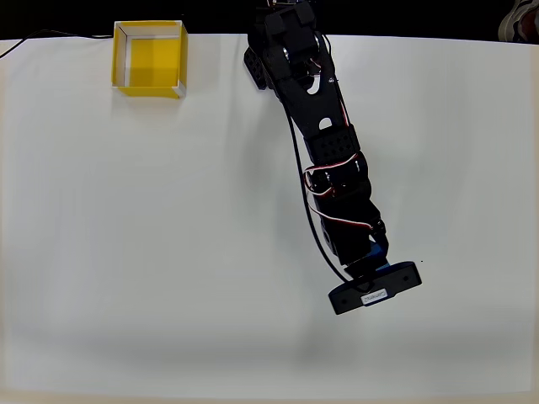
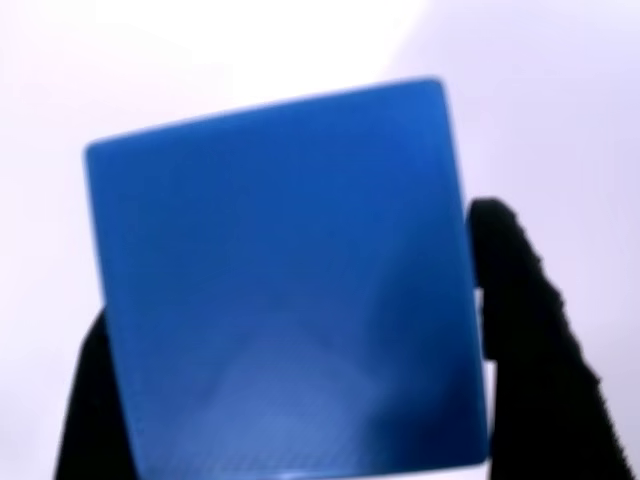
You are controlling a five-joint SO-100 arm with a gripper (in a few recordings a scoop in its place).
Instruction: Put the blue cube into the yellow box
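One white table [image 1: 168, 252] carries the whole scene, and on it the black arm [image 1: 328, 143] reaches from its base at the top edge of the overhead view down toward the lower right, ending at the wrist camera bar. The yellow box [image 1: 150, 58] sits at the top left corner of the table in that view, open side up, floor bare, well apart from the arm's tip. In the overhead view only a sliver of blue peeks out just above the camera bar; the wrist view gives the real detail. There the blue cube [image 2: 285, 285] takes up most of the picture, tilted slightly, with a black finger on each side of it, and the gripper [image 2: 290, 340] appears clamped on the cube, both fingers [image 2: 520, 300] pressed against opposite faces with no visible gap. The cube is already lifted clear of the table. Judgement: the step in hand is securing and carrying. To do it well, hold the squeeze steady, stay clear of the table during any sideways swing so the cube does not drag, then travel across to the far corner high enough to clear the thin whitish rim. The box is much wider than the cube, but still centre over the floor and square the cube's tilt to the walls before letting go; a release low inside the walls should avoid a bounce.
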